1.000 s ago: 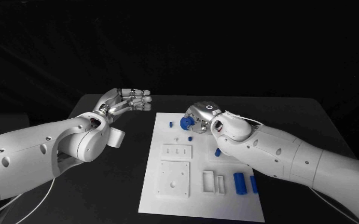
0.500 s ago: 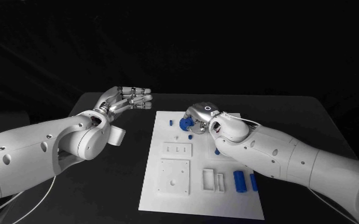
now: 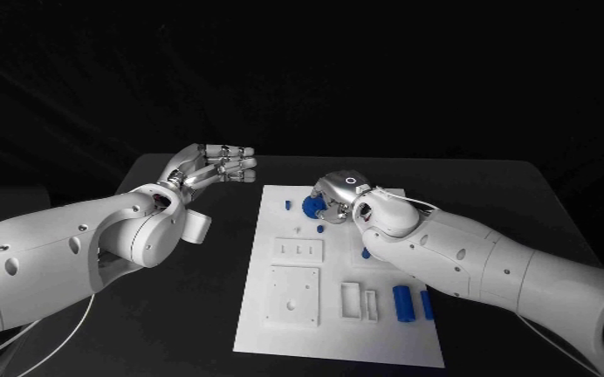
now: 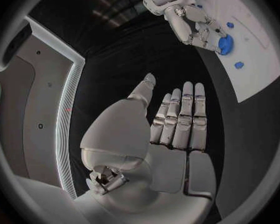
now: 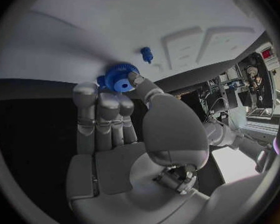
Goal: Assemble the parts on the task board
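right wrist view: a blue gear (image 5: 120, 78) is being pinched by the right hand (image 5: 112, 115) at the far end of the task board (image 3: 296, 333). the left hand (image 3: 211, 167) is being held released, fingers straight, off the board's left side.

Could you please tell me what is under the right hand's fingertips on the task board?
The right hand pinches a blue gear against the task board; whatever lies beneath the gear is covered.
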